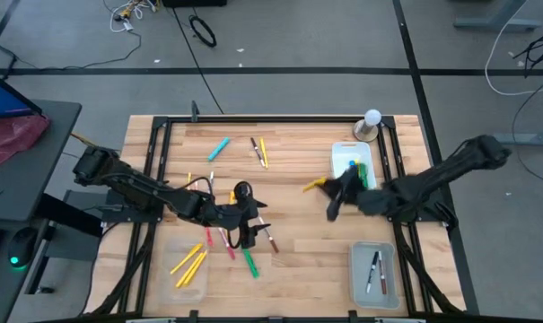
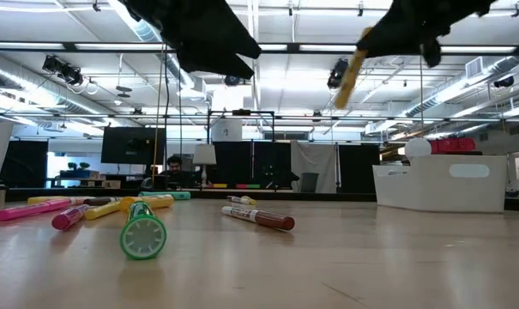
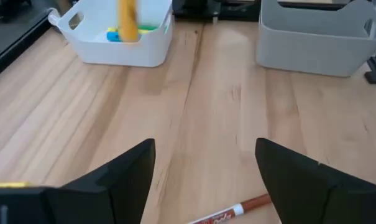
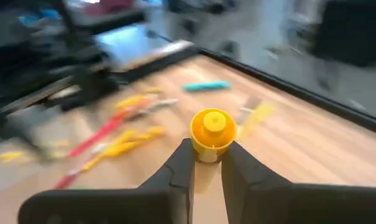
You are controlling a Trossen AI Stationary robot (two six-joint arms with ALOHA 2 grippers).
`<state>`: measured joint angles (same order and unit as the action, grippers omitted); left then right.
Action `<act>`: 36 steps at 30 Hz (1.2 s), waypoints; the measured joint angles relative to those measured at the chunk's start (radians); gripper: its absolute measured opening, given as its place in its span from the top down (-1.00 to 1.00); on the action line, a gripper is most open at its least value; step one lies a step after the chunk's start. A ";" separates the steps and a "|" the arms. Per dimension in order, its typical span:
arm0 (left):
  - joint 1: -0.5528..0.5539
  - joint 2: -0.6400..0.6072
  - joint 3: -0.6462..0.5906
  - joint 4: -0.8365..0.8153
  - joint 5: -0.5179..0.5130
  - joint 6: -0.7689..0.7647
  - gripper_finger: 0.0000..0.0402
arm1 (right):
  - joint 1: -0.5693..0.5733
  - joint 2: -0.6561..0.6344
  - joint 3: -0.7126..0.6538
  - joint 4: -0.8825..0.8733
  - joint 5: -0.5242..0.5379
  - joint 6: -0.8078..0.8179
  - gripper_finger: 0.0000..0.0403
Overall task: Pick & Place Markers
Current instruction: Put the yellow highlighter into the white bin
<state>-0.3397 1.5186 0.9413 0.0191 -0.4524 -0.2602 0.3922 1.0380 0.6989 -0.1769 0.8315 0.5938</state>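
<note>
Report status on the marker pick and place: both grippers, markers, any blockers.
Left gripper open, low over loose markers. Right gripper shut on yellow marker, raised beside white tray. Nothing in the way.

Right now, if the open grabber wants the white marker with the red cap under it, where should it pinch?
Probably around the middle of its barrel. The white marker with the red cap lies flat on the table, so the open left gripper should come straight down, fingers on either long side. Pinching the tips would likely let it swing.
</note>
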 joint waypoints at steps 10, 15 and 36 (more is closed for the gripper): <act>-0.001 0.067 0.000 0.024 -0.002 -0.047 -0.37 | -0.416 -0.062 0.176 -0.863 -0.319 0.328 0.78; -0.001 0.079 0.000 0.020 -0.008 -0.051 -0.37 | -0.637 -0.051 0.064 -0.737 -0.542 0.175 0.78; -0.001 0.079 0.000 0.034 -0.011 -0.051 -0.37 | -0.906 0.136 -0.068 -0.489 -0.761 -0.028 0.50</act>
<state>-0.3405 1.5974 0.9417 0.0532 -0.4633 -0.3115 -0.5140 1.1736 0.6308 -0.6658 0.0704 0.5662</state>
